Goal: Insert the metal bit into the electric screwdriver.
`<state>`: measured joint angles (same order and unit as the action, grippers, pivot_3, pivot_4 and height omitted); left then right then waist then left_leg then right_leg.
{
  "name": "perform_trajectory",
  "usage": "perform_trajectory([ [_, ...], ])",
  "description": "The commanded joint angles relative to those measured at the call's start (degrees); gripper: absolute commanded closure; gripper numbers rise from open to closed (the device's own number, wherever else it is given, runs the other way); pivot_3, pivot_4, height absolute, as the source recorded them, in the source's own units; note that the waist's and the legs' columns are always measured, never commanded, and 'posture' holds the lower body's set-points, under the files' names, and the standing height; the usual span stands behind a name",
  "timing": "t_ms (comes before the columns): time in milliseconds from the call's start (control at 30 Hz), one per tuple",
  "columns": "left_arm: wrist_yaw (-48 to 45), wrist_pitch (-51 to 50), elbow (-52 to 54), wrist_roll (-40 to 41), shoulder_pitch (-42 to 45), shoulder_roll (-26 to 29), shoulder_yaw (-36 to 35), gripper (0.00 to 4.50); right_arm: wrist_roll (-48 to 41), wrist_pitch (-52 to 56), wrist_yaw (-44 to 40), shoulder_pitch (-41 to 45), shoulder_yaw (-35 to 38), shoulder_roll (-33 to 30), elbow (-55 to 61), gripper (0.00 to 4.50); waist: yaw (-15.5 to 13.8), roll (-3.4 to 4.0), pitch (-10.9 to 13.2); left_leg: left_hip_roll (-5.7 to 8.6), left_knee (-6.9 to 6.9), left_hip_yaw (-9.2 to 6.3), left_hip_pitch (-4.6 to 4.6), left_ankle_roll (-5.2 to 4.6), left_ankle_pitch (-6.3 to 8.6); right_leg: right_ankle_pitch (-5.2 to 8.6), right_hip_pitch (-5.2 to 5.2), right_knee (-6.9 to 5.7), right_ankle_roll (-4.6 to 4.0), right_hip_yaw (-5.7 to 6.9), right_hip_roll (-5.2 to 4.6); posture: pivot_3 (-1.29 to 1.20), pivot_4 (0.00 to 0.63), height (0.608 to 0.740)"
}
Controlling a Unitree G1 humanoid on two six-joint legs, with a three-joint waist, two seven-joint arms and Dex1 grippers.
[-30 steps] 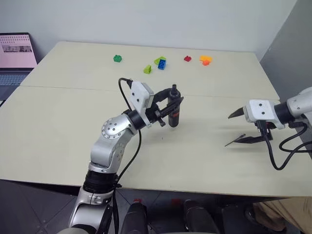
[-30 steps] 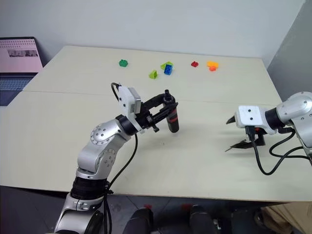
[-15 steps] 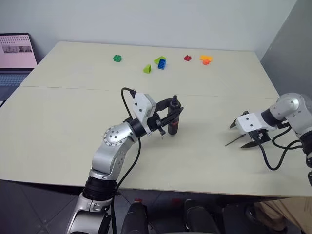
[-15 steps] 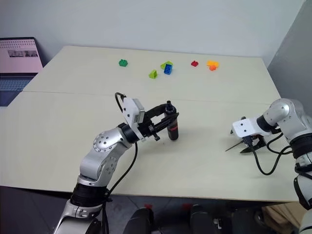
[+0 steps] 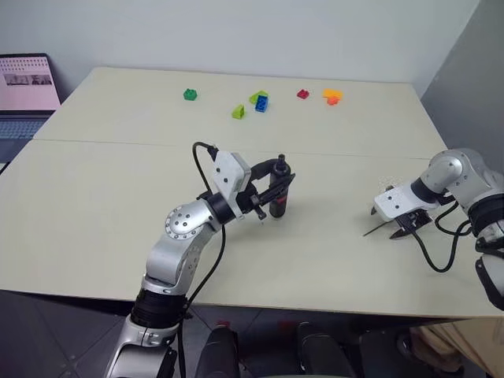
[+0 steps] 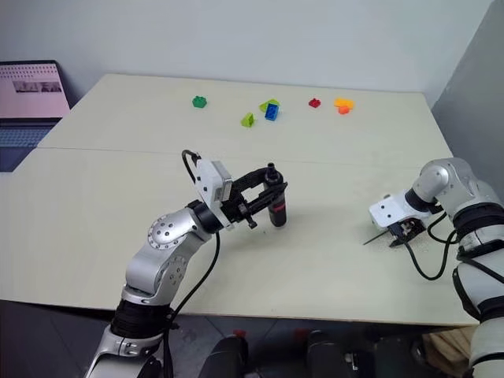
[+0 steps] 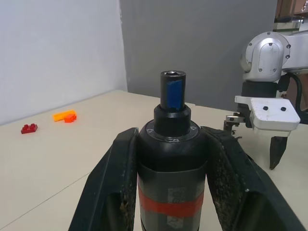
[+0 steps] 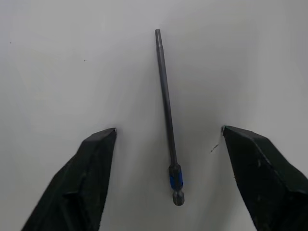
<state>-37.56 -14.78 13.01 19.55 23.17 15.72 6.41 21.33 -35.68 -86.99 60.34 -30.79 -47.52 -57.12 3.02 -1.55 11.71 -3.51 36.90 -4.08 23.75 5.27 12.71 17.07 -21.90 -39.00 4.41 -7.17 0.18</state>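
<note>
The electric screwdriver (image 5: pixel 277 197), black with a red band, stands upright just above the table's middle, its open socket end (image 7: pixel 172 74) on top. My left gripper (image 5: pixel 279 183) is shut on its body, one finger (image 7: pixel 113 192) on each side. The metal bit (image 8: pixel 166 106), a thin grey rod with a blue ring near one end, lies flat on the table at the right (image 5: pixel 376 229). My right gripper (image 8: pixel 168 129) points down over it, open, a fingertip (image 8: pixel 103 144) on either side and neither touching it.
Small toy bricks lie along the far side: a green one (image 5: pixel 190 94), a green and blue pair (image 5: pixel 258 101), a red one (image 5: pixel 303 94) and an orange one (image 5: pixel 331 96). A laptop (image 5: pixel 27 83) stands beyond the far left corner. The table's right edge (image 5: pixel 465 260) is close to my right arm.
My right gripper has swung from slanting down to pointing almost straight down at the table and sunk over the bit, its fingers a little narrower. The left gripper and screwdriver have stayed nearly still.
</note>
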Motion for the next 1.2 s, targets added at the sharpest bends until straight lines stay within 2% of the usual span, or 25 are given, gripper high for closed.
perform_trajectory([
  [33, 0.95, 0.69, 4.13, 0.21, 0.31, -0.08, -0.56, 2.86, 2.18, -1.15, 0.76, 1.12, -0.34, 0.19, -2.15, 1.86, 0.13, 0.0, 0.0, 0.0, 0.01, 0.0, -0.07, 0.0, 0.0, -0.01, 0.09, 0.0, 0.01, 0.0, 0.0, 0.0, 0.15, 0.74],
  [200, 1.33, 0.55, 4.43, 0.24, 0.14, -0.02, -0.58, 2.86, 3.19, -1.18, 1.51, 1.56, 0.15, 1.15, -3.17, 3.15, 0.29, 0.0, 0.0, 0.03, -0.01, 0.01, -0.64, 0.0, 0.0, 0.0, 0.65, 0.03, 0.03, -0.05, 0.0, 0.0, 0.15, 0.74],
  [233, 1.38, 0.57, 4.36, 0.18, 0.21, -0.06, -0.57, 2.86, 3.39, -1.13, 1.71, 1.61, 0.21, 1.32, -3.25, 3.3, 0.33, 0.0, 0.0, 0.03, -0.02, 0.02, -0.72, 0.0, 0.0, 0.0, 0.72, 0.04, 0.03, -0.05, 0.0, 0.0, 0.15, 0.74],
  [267, 1.41, 0.59, 4.29, 0.14, 0.29, -0.1, -0.56, 2.86, 3.59, -0.99, 1.97, 1.64, 0.25, 1.46, -3.36, 3.71, 0.37, 0.0, 0.0, 0.02, -0.03, 0.02, -0.76, 0.0, 0.0, 0.0, 0.75, 0.03, 0.03, -0.05, 0.01, 0.0, 0.15, 0.74],
  [367, 1.39, 0.75, 4.06, 0.04, 0.44, -0.12, -0.57, 2.86, 4.12, -0.55, 2.48, 1.76, 0.32, 1.65, -3.63, 4.45, 0.39, 0.0, 0.0, 0.02, -0.02, 0.02, -0.77, 0.0, 0.0, -0.01, 0.75, 0.02, 0.04, -0.07, 0.01, 0.0, 0.15, 0.74],
  [600, 3.25, 0.46, 3.59, -0.26, 0.58, -0.73, -1.11, 2.86, 1.84, 0.63, 2.2, 1.8, 2.5, 1.56, -2.66, 4.5, 0.39, 0.0, 0.0, 0.02, -0.03, 0.03, -0.76, 0.0, 0.0, -0.01, 0.75, 0.02, 0.04, -0.08, 0.01, 0.0, 0.15, 0.74],
  [800, 7.14, -1.07, 4.37, -0.05, 0.12, -1.71, -2.29, 2.86, -9.99, 8.38, -1.67, -0.22, 11.03, 0.73, 7.27, 4.5, 0.41, 0.11, 0.07, 0.02, -0.09, 0.04, -0.74, 0.0, 0.0, -0.01, 0.71, 0.02, 0.04, -0.11, 0.01, 0.0, 0.15, 0.74],
  [967, 9.45, -1.27, 5.91, -0.79, -1.78, -2.13, -2.18, 2.86, -19.54, 20.92, 0.52, -4.87, 18.78, 0.52, 19.77, 4.5, 0.28, 0.12, 0.08, 0.03, -0.21, 0.01, -0.72, 0.0, 0.01, -0.01, 0.7, 0.05, 0.04, -0.06, -0.01, 0.0, 0.15, 0.74],
  [1200, 12.28, -1.7, 4.79, -2.17, -3.61, -2.77, -1.92, 2.86, -38.52, 53.55, 14.77, -10.05, 33.42, 7.57, 41.32, 4.5, 0.3, 0.12, 0.08, 0.05, -0.25, 0.0, -0.7, 0.0, 0.01, -0.01, 0.66, 0.05, 0.03, -0.05, -0.03, 0.0, 0.15, 0.74],
])
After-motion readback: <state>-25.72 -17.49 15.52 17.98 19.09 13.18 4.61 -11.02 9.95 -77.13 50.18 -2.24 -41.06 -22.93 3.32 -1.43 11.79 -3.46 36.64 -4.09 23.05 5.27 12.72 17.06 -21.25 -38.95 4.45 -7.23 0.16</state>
